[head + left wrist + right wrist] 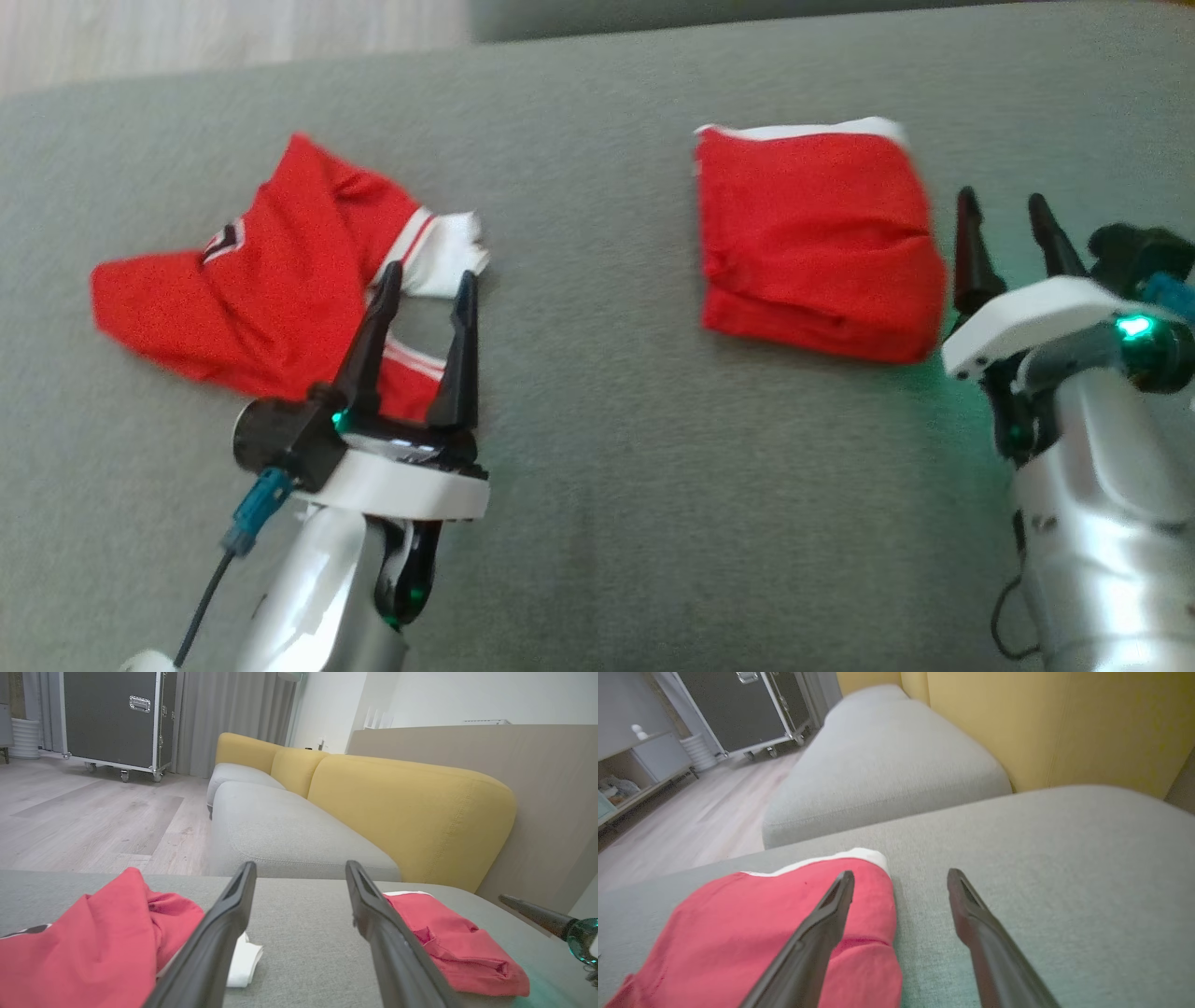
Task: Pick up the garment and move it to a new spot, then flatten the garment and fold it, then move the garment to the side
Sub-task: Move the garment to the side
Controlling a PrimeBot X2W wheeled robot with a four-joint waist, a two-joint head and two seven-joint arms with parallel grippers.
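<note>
Grey sofa seat (597, 448) serves as the work surface, with yellow backrests (411, 812) and a wooden floor (93, 816) beyond it.

The left gripper (430, 273) has its two dark fingers spread apart and holds nothing. In the head view the tips lie over the near right edge of the crumpled red jersey (271, 280), one of them by its white cuff (448, 247). Whether they touch the cloth I cannot tell.

The right gripper (1002, 196) is likewise spread and empty. It sits just beside the right edge of the folded red garment (812, 243), which lies on the right of the seat, well apart from the jersey.

The folded garment looks like the piece to be handled next, and the jersey is bunched in several layers. A pinch at that edge would probably catch only the cuff or the top layer, so the rest could drag or come up twisted, which would make flattening harder. The upholstery is soft, and fingertips pressed down hard might dig into the seat rather than slide under the cloth.

Carried too far right, the jersey could land on the folded garment and undo it. The right gripper is close enough to that garment that a small sideways move might nudge its fold open. That side of the head view is blurred, so the gap is hard to judge.
</note>
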